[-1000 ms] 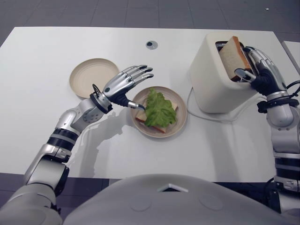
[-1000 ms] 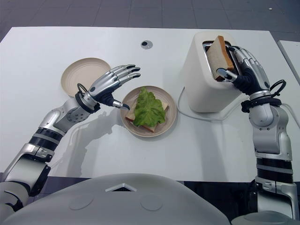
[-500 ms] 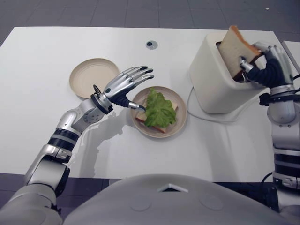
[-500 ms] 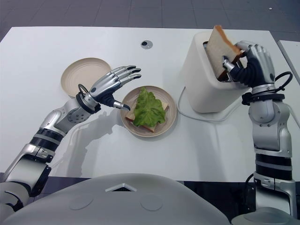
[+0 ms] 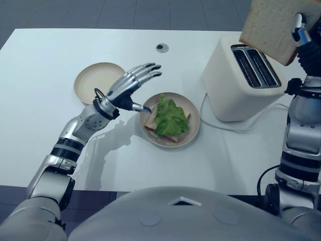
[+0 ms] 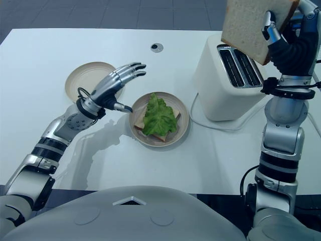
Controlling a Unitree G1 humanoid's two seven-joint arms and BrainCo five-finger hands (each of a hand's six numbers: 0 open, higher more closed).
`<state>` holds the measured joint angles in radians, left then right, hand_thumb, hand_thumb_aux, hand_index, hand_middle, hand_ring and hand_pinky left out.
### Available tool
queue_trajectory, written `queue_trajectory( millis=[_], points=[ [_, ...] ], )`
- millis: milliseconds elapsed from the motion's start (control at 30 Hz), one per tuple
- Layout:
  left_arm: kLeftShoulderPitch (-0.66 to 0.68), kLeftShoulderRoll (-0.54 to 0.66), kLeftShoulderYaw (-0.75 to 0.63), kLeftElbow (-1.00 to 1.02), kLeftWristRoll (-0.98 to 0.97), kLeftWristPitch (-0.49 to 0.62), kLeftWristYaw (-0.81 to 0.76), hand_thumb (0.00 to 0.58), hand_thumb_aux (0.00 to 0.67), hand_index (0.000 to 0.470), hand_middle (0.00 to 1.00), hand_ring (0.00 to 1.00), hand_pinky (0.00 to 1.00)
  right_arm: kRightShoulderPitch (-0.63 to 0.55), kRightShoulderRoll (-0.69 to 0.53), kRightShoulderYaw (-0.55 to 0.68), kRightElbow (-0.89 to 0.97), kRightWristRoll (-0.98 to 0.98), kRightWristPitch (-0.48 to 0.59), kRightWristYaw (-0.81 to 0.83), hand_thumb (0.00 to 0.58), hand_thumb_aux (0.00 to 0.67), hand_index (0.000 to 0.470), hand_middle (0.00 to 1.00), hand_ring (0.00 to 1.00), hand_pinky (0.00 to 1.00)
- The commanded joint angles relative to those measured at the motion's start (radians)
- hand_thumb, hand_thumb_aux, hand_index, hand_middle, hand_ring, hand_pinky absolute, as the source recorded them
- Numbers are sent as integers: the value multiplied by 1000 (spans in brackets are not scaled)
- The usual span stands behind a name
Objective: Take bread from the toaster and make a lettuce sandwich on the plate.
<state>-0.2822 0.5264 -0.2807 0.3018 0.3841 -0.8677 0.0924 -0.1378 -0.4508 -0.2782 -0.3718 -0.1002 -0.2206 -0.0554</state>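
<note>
Overhead at the far right, the right hand gripped a slice of bread, its fingers curled round the slice's right-hand edge. The slice was tilted in the air, with its broad face turned toward the camera. Below that hand and a little to its left stood the toaster, with its two slots facing up and just below the slice. A white cable looped over the desk along the toaster's near side.

Meanwhile the left hand was open above the desk, fingers stretched out and slightly spread, with nothing in it. Its thumb pointed right, toward the plate that lay just beside it. On that plate sat a lower slice with a lettuce leaf spread on top, covering most of it. Just to the left of that hand's fingers lay a second round beige dish. Farther out beyond the fingertips, a small round grommet was set into the desk.
</note>
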Motion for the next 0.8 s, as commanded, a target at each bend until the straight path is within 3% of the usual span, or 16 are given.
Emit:
queue_trajectory(
  millis=[33, 133, 233, 433, 600, 800],
  points=[
    [24, 1, 20, -57, -259, -19, -126, 0, 0, 0, 0, 0, 0, 50, 72, 94, -58, 163, 57, 106, 580, 670, 470, 1000, 1000, 1000],
    [41, 7, 28, -109, -441, -16, -229, 0, 0, 0, 0, 0, 0, 105, 111, 210, -64, 191, 97, 185, 580, 670, 470, 1000, 1000, 1000],
    [76, 18, 31, -204, -700, 16, -375, 0, 0, 0, 0, 0, 0, 133, 73, 332, -40, 125, 126, 294, 580, 670, 470, 1000, 1000, 1000],
    [157, 34, 62, -372, -1049, 123, -684, 0, 0, 0, 0, 0, 0, 44, -45, 469, 58, 15, 159, 517, 580, 670, 470, 1000, 1000, 1000],
    [230, 57, 35, -418, -985, 122, -910, 0, 0, 0, 0, 0, 0, -64, -59, 543, 164, -27, 172, 624, 580, 670, 470, 1000, 1000, 1000],
    [259, 31, 30, -358, -833, 101, -1006, 0, 0, 0, 0, 0, 0, -153, -67, 548, 160, 10, 214, 733, 580, 670, 470, 1000, 1000, 1000]
  ],
)
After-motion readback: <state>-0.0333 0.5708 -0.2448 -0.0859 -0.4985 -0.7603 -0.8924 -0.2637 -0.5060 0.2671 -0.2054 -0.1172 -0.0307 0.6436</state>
